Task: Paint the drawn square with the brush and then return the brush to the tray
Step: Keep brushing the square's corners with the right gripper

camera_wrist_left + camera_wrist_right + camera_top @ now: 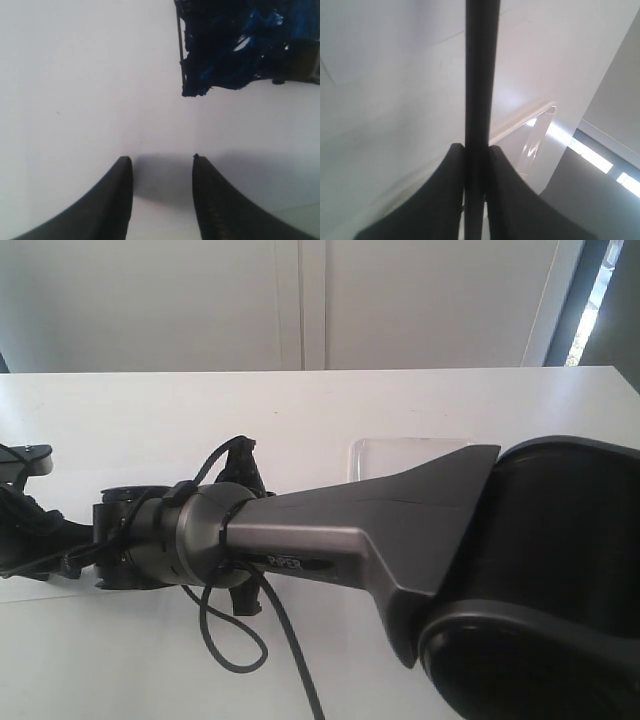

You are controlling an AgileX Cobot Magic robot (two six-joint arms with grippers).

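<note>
On the table [300, 400]: a white top. The clear tray [400, 452] sits toward the far right. Most of it is hidden behind the right arm [400, 530], which reaches across to the left side of the exterior view.
Brush [481, 70]: held over the table, not in the tray. Only its black handle shows, and the bristles are out of sight.
Right pincer [476, 146]: clamped on the handle, one finger on each side, with the handle running straight out between them.
Left pincer [161, 159]: fingers apart with nothing between them, hanging over the white paper [75, 75] near the square.
Square [240, 45]: covered in glossy blue-black paint with a ragged lower edge. A thin outline shows along one side. The frame cuts off the rest, so I cannot tell whether it is fully filled.
Stage: judging by the paint, the filling looks largely done. The brush has not yet been returned to the tray.
How the brush handles: probably light, stiff and thin. The smooth round handle could roll or pivot between flat fingers.
Where to hold: on the handle, around its middle and away from the wet tip. The current grip looks right.
Tray: thin plastic and likely light, so a nudge from the brush could make it slide.
Risk: the brush may be longer than the tray, so it could tip over the rim and smear paint on the table.
</note>
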